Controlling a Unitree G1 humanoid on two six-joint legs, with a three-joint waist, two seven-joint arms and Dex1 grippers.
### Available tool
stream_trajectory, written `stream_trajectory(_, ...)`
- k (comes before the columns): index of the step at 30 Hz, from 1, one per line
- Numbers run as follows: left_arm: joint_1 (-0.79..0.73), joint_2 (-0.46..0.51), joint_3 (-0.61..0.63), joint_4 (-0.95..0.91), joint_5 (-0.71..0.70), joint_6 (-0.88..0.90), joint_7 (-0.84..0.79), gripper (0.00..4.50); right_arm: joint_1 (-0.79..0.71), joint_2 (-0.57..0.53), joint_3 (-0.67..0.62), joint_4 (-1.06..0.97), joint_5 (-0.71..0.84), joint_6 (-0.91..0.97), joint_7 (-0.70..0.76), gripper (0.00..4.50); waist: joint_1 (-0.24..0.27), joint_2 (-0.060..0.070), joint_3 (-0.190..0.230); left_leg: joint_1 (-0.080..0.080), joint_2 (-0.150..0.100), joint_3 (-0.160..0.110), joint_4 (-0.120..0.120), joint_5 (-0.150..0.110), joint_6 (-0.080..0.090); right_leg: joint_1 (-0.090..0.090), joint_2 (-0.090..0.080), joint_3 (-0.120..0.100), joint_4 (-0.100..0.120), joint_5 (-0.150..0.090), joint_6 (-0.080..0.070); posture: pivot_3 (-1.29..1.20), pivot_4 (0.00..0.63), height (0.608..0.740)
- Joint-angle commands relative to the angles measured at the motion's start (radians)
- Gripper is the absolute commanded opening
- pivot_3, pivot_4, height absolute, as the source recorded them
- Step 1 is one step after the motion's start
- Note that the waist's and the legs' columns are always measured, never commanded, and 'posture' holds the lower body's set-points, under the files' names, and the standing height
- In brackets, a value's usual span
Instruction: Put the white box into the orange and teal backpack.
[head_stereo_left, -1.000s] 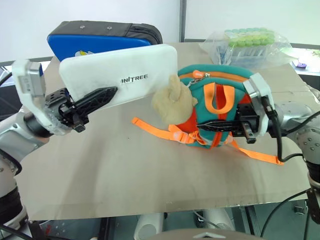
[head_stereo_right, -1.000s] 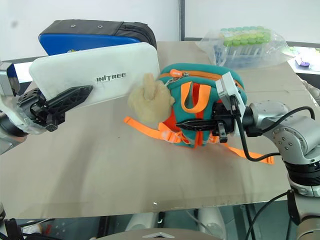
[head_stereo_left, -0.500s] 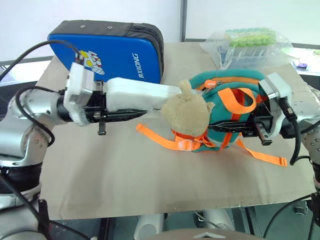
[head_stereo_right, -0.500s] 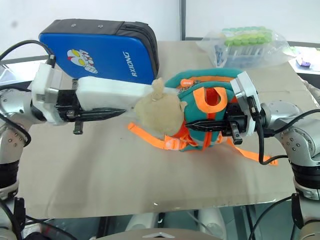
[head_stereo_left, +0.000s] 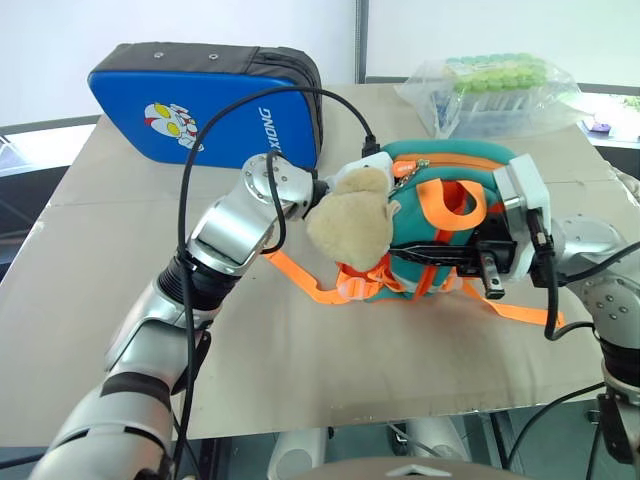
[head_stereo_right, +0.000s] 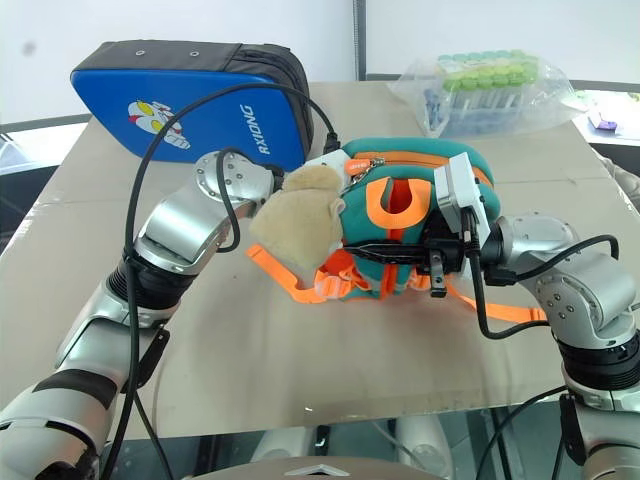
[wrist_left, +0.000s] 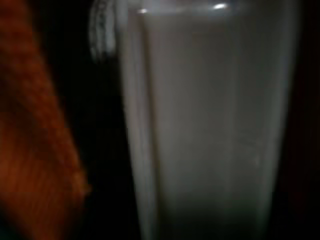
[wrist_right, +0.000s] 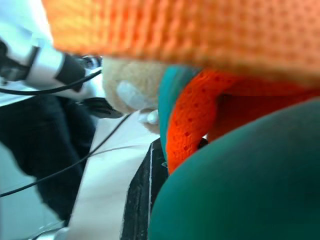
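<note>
The orange and teal backpack (head_stereo_left: 440, 190) sits mid-table with its tan plush toy (head_stereo_left: 350, 225) on the side toward my left arm. My left arm (head_stereo_left: 250, 210) reaches across to it, and the wrist goes in behind the plush toy at the bag's top opening, hiding the left gripper. In the left wrist view the white box (wrist_left: 200, 125) stands close ahead in the dark, with orange fabric (wrist_left: 35, 140) beside it. My right gripper (head_stereo_left: 405, 254) lies level across the backpack's front, shut on its orange and teal fabric.
A large blue padded case (head_stereo_left: 200, 100) stands at the back left. A clear bag of green-capped tubes (head_stereo_left: 495, 90) lies at the back right. Orange straps (head_stereo_left: 525, 312) trail over the table (head_stereo_left: 300, 400) near my right arm. A black cable (head_stereo_left: 250, 110) loops above my left arm.
My left arm swung right and down, carrying the white box from the open air into the backpack's opening behind the plush toy. The right gripper kept its hold.
</note>
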Motion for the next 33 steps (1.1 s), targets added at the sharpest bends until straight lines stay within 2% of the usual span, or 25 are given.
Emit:
stream_trajectory(1, 0.02, 0.001, 0.13, -0.006, -0.075, 0.066, 0.017, 3.06, 0.023, 0.004, -0.015, -0.043, -0.06, -0.035, -0.084, 0.0, 0.001, 0.0, 0.0, 0.0, 0.0, 0.0, 0.001, 0.0, 0.0, 0.0, 0.0, -0.001, 0.0, 0.0, 0.0, 0.0, 0.15, 0.74)
stream_trajectory(4, 0.044, 0.092, 0.313, 0.0, -0.244, 0.234, -0.051, 4.31, 0.023, -0.002, 0.008, 0.014, -0.137, -0.042, -0.121, 0.0, -0.01, 0.0, 0.0, 0.0, 0.0, 0.002, 0.002, 0.0, 0.0, 0.0, 0.0, 0.002, 0.0, 0.0, 0.0, 0.0, 0.15, 0.74)
stream_trajectory(6, 0.039, 0.162, 0.439, 0.021, -0.393, 0.415, -0.092, 4.31, 0.017, 0.003, 0.033, 0.065, -0.198, -0.066, -0.13, 0.0, -0.021, 0.0, 0.001, 0.0, 0.0, 0.002, 0.002, 0.0, 0.0, 0.0, 0.0, 0.001, 0.0, 0.0, 0.0, 0.0, 0.15, 0.74)
stream_trajectory(9, 0.081, 0.297, 0.55, 0.013, -0.568, 0.629, -0.178, 4.31, 0.003, 0.015, 0.076, 0.123, -0.269, -0.109, -0.125, 0.0, -0.029, 0.0, 0.001, 0.0, 0.001, 0.001, 0.002, 0.0, 0.0, 0.0, 0.001, 0.001, 0.0, -0.002, 0.004, 0.0, 0.15, 0.74)
stream_trajectory(13, 0.147, 0.326, 0.664, -0.018, -0.722, 0.85, -0.12, 4.31, -0.02, 0.042, 0.108, 0.153, -0.315, -0.14, -0.124, 0.0, -0.02, 0.0, 0.001, 0.001, 0.001, 0.0, 0.002, 0.0, 0.0, 0.001, 0.0, 0.0, 0.0, -0.002, 0.004, 0.0, 0.15, 0.74)
stream_trajectory(15, 0.161, 0.272, 0.692, -0.049, -0.754, 0.929, -0.03, 4.31, -0.028, 0.056, 0.114, 0.154, -0.323, -0.142, -0.125, 0.0, -0.015, 0.0, 0.001, 0.0, 0.001, 0.0, 0.002, 0.0, 0.0, 0.002, -0.001, 0.0, 0.0, -0.002, 0.004, 0.0, 0.15, 0.74)
stream_trajectory(18, 0.154, 0.113, 0.744, -0.082, -0.874, 1.011, 0.138, 4.31, -0.032, 0.068, 0.125, 0.142, -0.332, -0.134, -0.134, 0.0, -0.011, -0.001, 0.0, 0.0, 0.001, 0.0, 0.004, 0.0, 0.0, 0.002, -0.002, 0.0, 0.0, -0.001, 0.003, 0.0, 0.15, 0.74)
stream_trajectory(21, 0.142, -0.039, 0.736, -0.117, -0.856, 1.018, 0.324, 4.31, -0.029, 0.07, 0.123, 0.122, -0.333, -0.115, -0.143, 0.0, -0.008, -0.001, 0.0, 0.001, 0.001, -0.001, 0.004, 0.0, 0.0, 0.003, -0.002, 0.0, 0.001, 0.001, 0.001, 0.0, 0.15, 0.74)
stream_trajectory(24, 0.123, -0.139, 0.747, -0.104, -0.867, 1.018, 0.443, 4.31, -0.024, 0.066, 0.123, 0.112, -0.339, -0.107, -0.147, 0.0, -0.011, -0.001, 0.0, 0.003, 0.0, -0.001, 0.004, 0.0, 0.0, 0.002, -0.001, 0.002, 0.002, 0.001, 0.001, 0.0, 0.15, 0.74)
stream_trajectory(27, 0.101, -0.199, 0.79, -0.062, -0.896, 1.018, 0.507, 3.55, -0.012, 0.066, 0.109, 0.095, -0.334, -0.092, -0.164, 0.0, -0.012, -0.001, 0.0, 0.003, 0.0, -0.002, 0.003, 0.0, -0.001, 0.002, -0.001, 0.002, 0.002, 0.001, 0.001, 0.0, 0.15, 0.74)
stream_trajectory(28, 0.094, -0.201, 0.804, -0.049, -0.917, 1.018, 0.513, 3.11, -0.008, 0.068, 0.102, 0.093, -0.333, -0.091, -0.172, 0.0, -0.012, -0.001, 0.0, 0.003, 0.0, -0.002, 0.003, 0.0, -0.001, 0.002, -0.001, 0.002, 0.001, 0.001, 0.001, 0.0, 0.15, 0.74)
stream_trajectory(30, 0.085, -0.199, 0.827, -0.03, -0.95, 1.018, 0.533, 2.18, -0.004, 0.074, 0.082, 0.092, -0.32, -0.083, -0.186, 0.0, -0.011, -0.001, 0.0, 0.003, 0.0, -0.002, 0.003, 0.0, -0.001, 0.002, -0.001, 0.003, 0.001, 0.001, 0.001, 0.0, 0.15, 0.74)
stream_trajectory(31, 0.083, -0.19, 0.84, -0.022, -0.967, 1.018, 0.539, 1.98, -0.003, 0.081, 0.064, 0.093, -0.303, -0.076, -0.196, 0.0, -0.01, -0.001, 0.0, 0.003, -0.001, -0.002, 0.003, 0.0, -0.001, 0.002, -0.001, 0.003, 0.001, 0.001, 0.001, 0.0, 0.15, 0.74)
stream_trajectory(32, 0.086, -0.169, 0.856, -0.019, -0.987, 1.018, 0.533, 1.46, -0.003, 0.097, 0.025, 0.091, -0.259, -0.058, -0.213, 0.0, -0.008, -0.001, 0.0, 0.003, -0.001, -0.002, 0.003, 0.0, -0.001, 0.002, -0.002, 0.003, 0.001, 0.001, 0.001, 0.0, 0.15, 0.74)
stream_trajectory(33, 0.09, -0.143, 0.871, -0.017, -1.0, 1.018, 0.523, 1.22, -0.01, 0.121, -0.028, 0.089, -0.185, -0.028, -0.236, 0.0, -0.008, -0.001, 0.0, 0.003, -0.001, -0.002, 0.003, 0.0, -0.001, 0.002, -0.002, 0.003, 0.001, 0.001, 0.001, 0.0, 0.15, 0.74)
